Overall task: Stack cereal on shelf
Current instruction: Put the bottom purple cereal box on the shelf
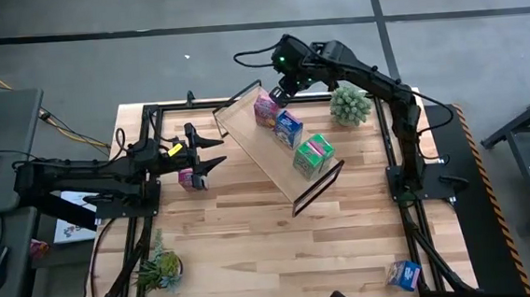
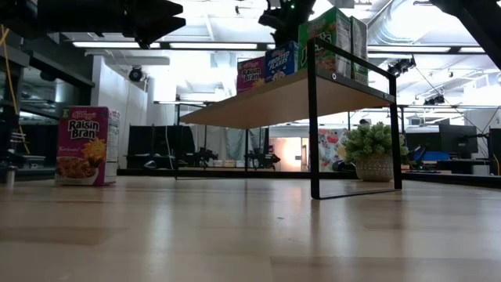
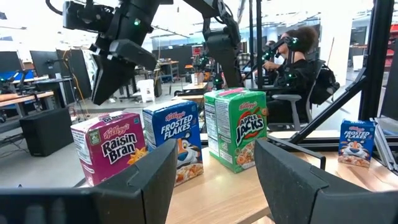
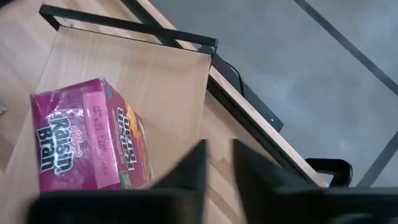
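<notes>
1. The right end effector (image 1: 278,93) hung over the far end of the shelf (image 1: 255,144), its fingers nearly closed and gripping nothing.
2. Just beneath it stood a pink cereal box (image 1: 265,108); a blue box (image 1: 288,127) and a green box (image 1: 313,154) followed in a row along the board.
3. The left end effector (image 1: 211,151) was spread open — empty, beside the shelf.
4. Another pink box (image 1: 190,178) stood on the tabletop (image 1: 252,224) close by it.
5. A second blue box (image 1: 404,274) lay well apart, at the tabletop's edge.

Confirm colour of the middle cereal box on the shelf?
Blue Frosted Flakes cereal box, clearest in the left wrist view.
</notes>
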You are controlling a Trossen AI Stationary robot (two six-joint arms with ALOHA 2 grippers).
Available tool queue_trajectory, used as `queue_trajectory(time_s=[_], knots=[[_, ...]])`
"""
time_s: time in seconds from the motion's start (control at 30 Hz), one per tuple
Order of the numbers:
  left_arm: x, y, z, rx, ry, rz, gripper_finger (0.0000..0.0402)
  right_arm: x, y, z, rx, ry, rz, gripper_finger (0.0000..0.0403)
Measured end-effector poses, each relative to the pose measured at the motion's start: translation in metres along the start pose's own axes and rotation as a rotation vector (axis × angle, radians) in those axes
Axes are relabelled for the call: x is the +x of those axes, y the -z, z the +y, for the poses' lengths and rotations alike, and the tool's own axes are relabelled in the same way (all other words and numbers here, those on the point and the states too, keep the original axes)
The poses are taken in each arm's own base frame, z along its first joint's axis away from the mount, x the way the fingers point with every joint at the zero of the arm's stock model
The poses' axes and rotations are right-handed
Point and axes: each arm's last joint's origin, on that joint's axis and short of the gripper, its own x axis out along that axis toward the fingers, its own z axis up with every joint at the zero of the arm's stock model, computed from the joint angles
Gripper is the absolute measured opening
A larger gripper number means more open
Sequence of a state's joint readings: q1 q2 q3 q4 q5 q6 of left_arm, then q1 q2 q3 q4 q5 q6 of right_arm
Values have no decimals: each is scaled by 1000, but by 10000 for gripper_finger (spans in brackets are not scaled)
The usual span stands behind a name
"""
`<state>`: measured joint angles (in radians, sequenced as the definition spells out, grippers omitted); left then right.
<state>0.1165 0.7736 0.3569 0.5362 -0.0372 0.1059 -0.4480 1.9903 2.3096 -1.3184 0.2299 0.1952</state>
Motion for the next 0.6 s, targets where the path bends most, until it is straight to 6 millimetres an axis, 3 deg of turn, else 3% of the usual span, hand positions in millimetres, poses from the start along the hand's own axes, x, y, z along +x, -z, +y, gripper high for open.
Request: queue_trajectory(time_s=[0.07,0.23,0.6], knots=[[0,0,0,0,0,0,204,5,0,1,-19,-2,13,15],[0,0,0,0,0,0,204,21,0,6,-54,-80,62,8],[0,0,0,0,-1,1,204,20,7,8,-128,-186,146,1]])
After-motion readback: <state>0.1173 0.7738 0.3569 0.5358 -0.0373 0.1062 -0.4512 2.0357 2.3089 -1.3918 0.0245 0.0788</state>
